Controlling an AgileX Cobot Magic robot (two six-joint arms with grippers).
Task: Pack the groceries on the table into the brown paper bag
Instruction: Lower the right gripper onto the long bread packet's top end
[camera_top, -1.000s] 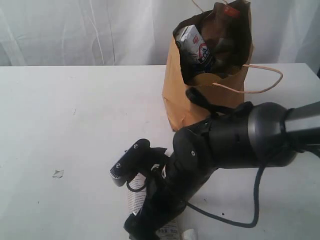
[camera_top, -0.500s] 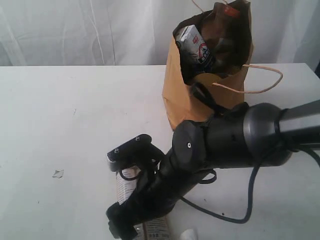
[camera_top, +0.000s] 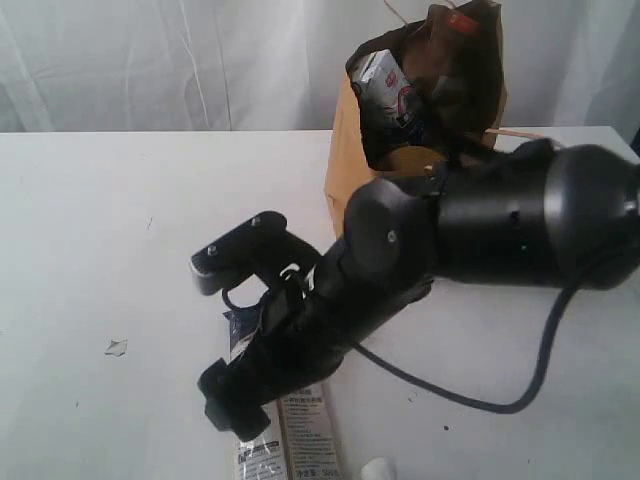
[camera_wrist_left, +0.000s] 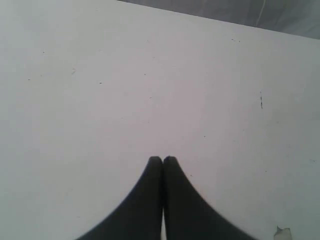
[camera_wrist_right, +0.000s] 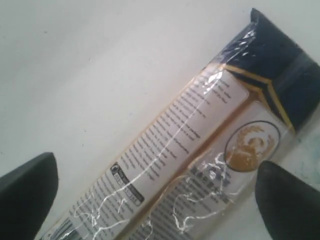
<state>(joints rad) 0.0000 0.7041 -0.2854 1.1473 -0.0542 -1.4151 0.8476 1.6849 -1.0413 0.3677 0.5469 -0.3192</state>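
- Noodle packet (camera_top: 292, 445) lies flat on the bench (camera_top: 120, 220), at the near edge of the exterior view, partly hidden under the right arm.
- Its long axis runs from beneath the arm toward the near edge of the bench, with only a slight slant.
- The right gripper (camera_wrist_right: 157, 192) hangs directly above the packet with its jaws spread as wide as they go. It holds nothing.
- In the right wrist view one finger shows on each side of the packet, so the jaws straddle it. The fingers do not touch the bench.
- Key relation: the packet's long axis crosses the line between the two fingers at a slant, not square to it. A grip across the narrow width probably calls for a wrist turn before descent and closure.
- The left gripper (camera_wrist_left: 162, 161) is fully closed and empty. Its view shows bare bench only, so the right arm is the nearer one for this pick.
- The paper bag (camera_top: 360, 200) stands upright farther back on the bench, beyond the packet, mouth open, with a carton (camera_top: 385, 85) showing inside.
- Judged stage: approach to the grasp, packet not yet lifted.
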